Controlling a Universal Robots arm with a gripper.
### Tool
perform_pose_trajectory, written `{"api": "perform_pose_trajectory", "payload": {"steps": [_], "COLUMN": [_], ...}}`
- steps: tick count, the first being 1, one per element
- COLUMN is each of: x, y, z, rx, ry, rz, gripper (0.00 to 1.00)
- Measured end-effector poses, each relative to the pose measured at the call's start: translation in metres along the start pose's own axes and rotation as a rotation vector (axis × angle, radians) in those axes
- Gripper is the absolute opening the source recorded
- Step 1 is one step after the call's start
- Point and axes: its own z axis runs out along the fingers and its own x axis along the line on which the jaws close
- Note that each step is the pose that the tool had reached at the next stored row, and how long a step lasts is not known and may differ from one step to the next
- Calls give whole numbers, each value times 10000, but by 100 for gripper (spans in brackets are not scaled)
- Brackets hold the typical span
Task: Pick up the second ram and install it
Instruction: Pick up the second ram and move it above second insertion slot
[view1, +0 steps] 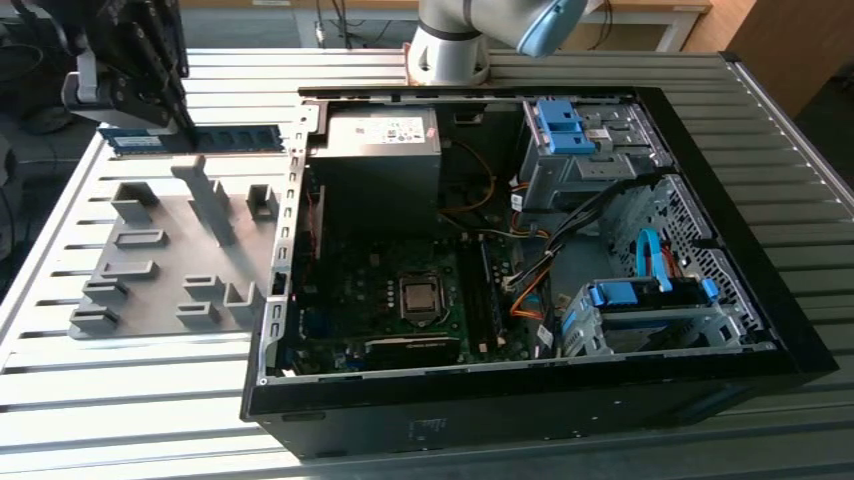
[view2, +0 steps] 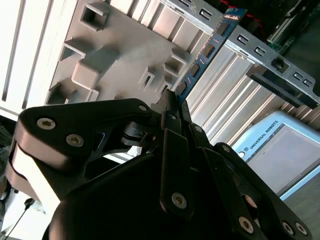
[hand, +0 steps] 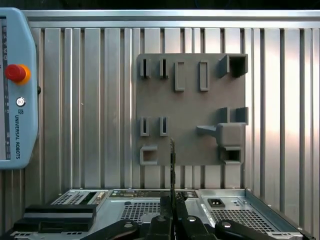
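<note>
Matt plastic holder (hand: 190, 107) on ribbed metal table (hand: 90, 100)

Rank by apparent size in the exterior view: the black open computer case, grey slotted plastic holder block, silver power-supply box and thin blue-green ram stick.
Largest to smallest:
black open computer case
grey slotted plastic holder block
silver power-supply box
thin blue-green ram stick
None is a close call.

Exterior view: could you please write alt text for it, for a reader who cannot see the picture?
A black gripper grips the second ram, a blue-green stick, at upper left, near a grey holder block. To the exterior view's right, an open computer case lies on the slatted metal table.
</note>
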Motion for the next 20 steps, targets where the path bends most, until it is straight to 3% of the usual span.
{"api": "perform_pose_trajectory", "payload": {"steps": [7, 20], "x": [-2, -6], "y": [-100, -371], "z": [4, 12], "rx": [0, 0], "ry": [0, 1], "rz": [1, -2], "gripper": [14, 14]}}
